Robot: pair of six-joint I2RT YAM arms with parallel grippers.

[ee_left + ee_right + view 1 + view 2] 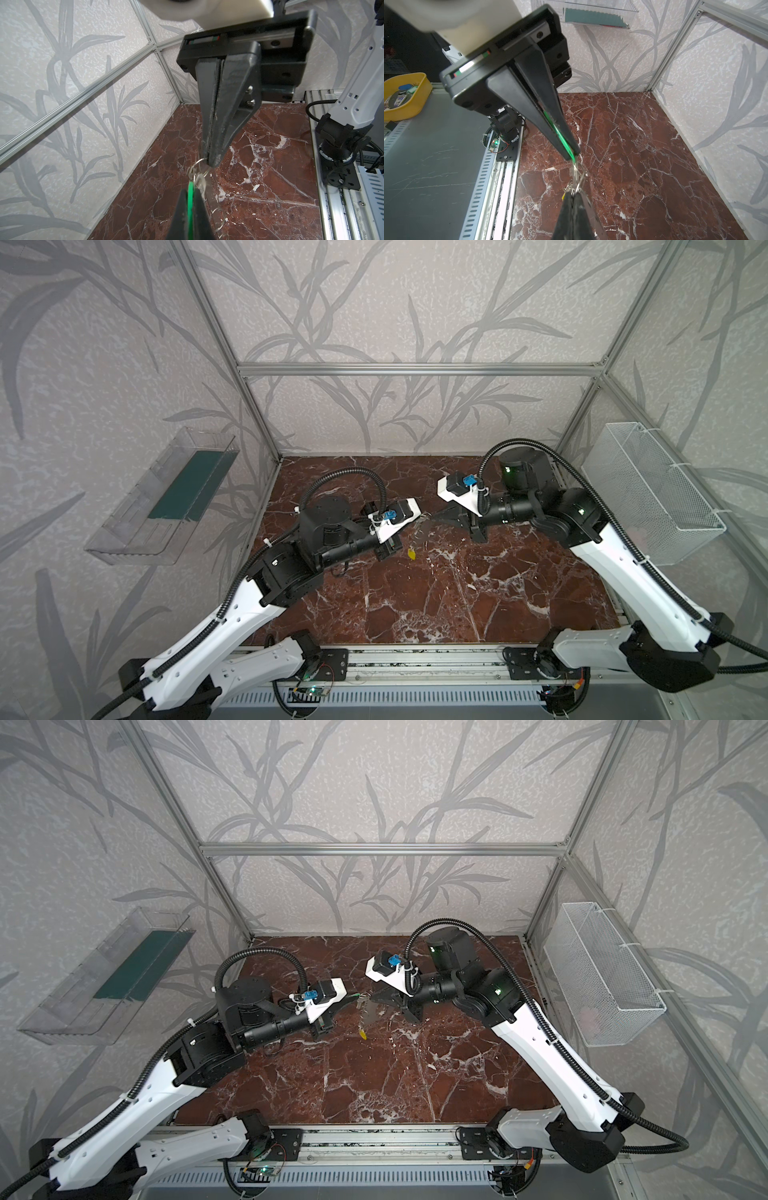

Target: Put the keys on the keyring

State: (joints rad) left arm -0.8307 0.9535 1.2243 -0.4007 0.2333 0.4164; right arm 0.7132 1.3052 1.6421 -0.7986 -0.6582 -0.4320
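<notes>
Left tool (190, 190) pinches green tag (560, 135); right tool (212, 163) clamps, seemingly, the grey keyring (367, 1006); yellow tag (363, 1033) dangles.

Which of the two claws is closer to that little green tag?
Left. The left gripper is clamped on the green tag itself. The right gripper faces it tip to tip, pinching a metal ring just beyond the tag's end.

left gripper (353, 997): over the mid-rear of the red-brown marble worktop (415, 1077), small silvery metal key with green oblong plastic tag (560, 135) between its jaws
right gripper (374, 1000): just right of it, tip to tip, flat grey metal oblong keyring (366, 1011) in its jaws
small silvery key with yellow tag (363, 1034): hanging under the keyring
clear plastic tray (83, 990): left wall
white wire basket (602, 977): right wall
</notes>
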